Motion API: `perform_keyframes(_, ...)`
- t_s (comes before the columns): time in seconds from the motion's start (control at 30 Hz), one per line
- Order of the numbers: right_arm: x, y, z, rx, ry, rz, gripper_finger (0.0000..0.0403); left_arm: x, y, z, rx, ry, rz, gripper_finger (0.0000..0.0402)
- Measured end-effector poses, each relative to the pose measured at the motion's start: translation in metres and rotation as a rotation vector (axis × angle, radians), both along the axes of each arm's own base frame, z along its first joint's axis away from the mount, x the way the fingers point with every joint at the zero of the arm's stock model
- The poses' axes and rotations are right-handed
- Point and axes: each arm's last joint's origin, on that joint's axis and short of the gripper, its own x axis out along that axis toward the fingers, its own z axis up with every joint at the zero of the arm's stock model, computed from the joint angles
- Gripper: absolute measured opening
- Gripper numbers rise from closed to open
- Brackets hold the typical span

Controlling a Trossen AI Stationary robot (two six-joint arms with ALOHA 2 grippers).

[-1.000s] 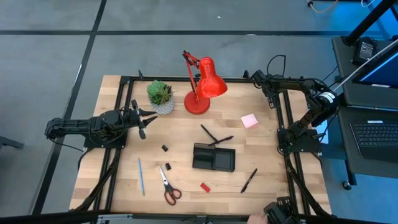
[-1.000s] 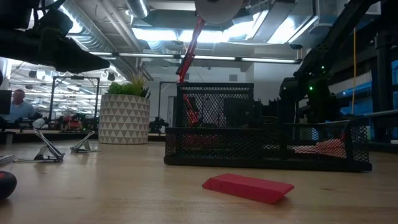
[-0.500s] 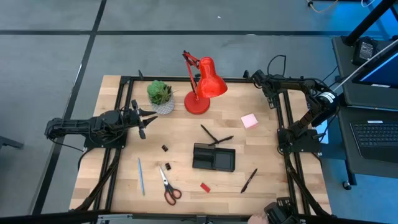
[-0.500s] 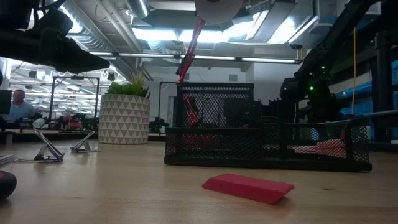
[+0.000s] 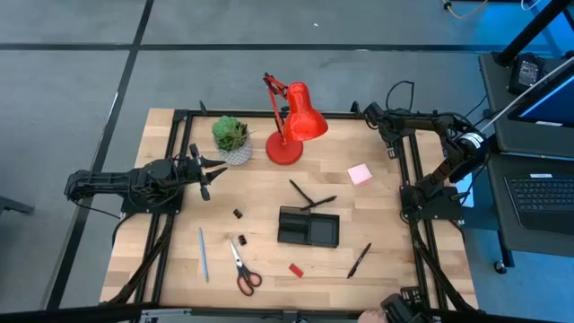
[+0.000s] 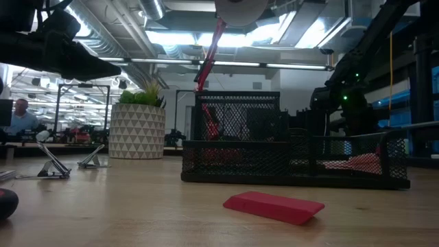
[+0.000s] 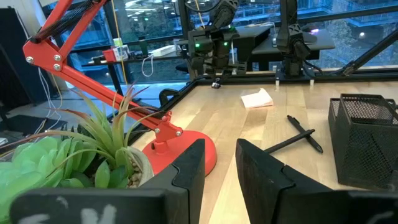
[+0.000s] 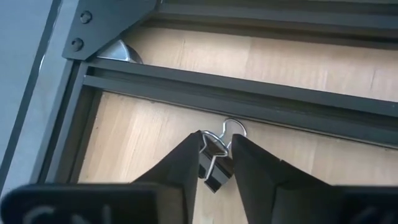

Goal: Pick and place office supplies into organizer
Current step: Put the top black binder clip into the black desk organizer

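My right gripper (image 8: 214, 163) is over the table's far right corner (image 5: 392, 144), part open around a small black clip (image 8: 212, 168). My left gripper (image 7: 219, 163) is open and empty at the table's left side (image 5: 203, 172), pointing right toward the lamp. The black mesh organizer (image 5: 308, 227) (image 6: 295, 161) stands mid-table. Two black pens (image 5: 312, 197) lie crossed just beyond it, and a third (image 5: 359, 260) lies near right. The red block (image 5: 295, 268) (image 6: 274, 206), red-handled scissors (image 5: 242, 269), blue pen (image 5: 203, 254) and two black clips (image 5: 239, 226) lie near left. The pink pad (image 5: 360, 174) lies far right. My right gripper is closing on the black clip's body (image 8: 210, 169) between its two fingertips, coming from above and pointing down. The clip's wire loops (image 8: 231, 128) stick out past the fingers toward the frame rail. Whether the clip is clear of the wood cannot be told.
A red desk lamp (image 5: 291, 126) and a potted plant (image 5: 231, 136) stand at the far edge. The black metal frame rails (image 8: 249, 102) run along the table's sides, close to my right gripper. Bare wood lies between the organizer and the pink pad.
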Motion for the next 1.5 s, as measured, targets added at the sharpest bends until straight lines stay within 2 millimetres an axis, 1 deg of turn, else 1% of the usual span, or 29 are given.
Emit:
perform_keyframes(0.4, -0.001, 0.001, -0.001, 0.009, 0.001, -0.001, 0.0057, 0.000, 0.000, 0.000, 0.000, 0.000, -0.001, 0.0086)
perform_keyframes(0.53, -0.001, 0.002, -0.001, 0.027, 0.010, 0.026, 0.0048, 0.000, 0.000, 0.000, 0.000, 0.000, 0.000, 0.0086)
perform_keyframes(0.73, -0.001, 0.002, -0.001, 0.042, 0.010, 0.045, 0.0046, 0.000, 0.000, 0.000, 0.000, 0.000, 0.000, 0.0086)
perform_keyframes(1.13, 0.008, 0.007, -0.002, 0.067, -0.034, 0.084, 0.0047, 0.000, 0.000, 0.000, 0.000, 0.000, -0.001, 0.0086)
perform_keyframes(1.37, 0.012, 0.009, -0.002, 0.059, -0.026, 0.106, 0.0026, 0.000, 0.000, 0.000, 0.000, 0.000, -0.001, 0.0086)
perform_keyframes(1.43, 0.016, 0.007, -0.001, 0.043, -0.019, 0.175, 0.0017, 0.000, 0.000, 0.000, 0.000, 0.000, -0.001, 0.0086)
perform_keyframes(1.5, 0.022, -0.001, 0.000, 0.006, -0.041, 0.278, 0.0008, 0.000, 0.000, 0.000, 0.000, 0.000, 0.000, 0.0086)
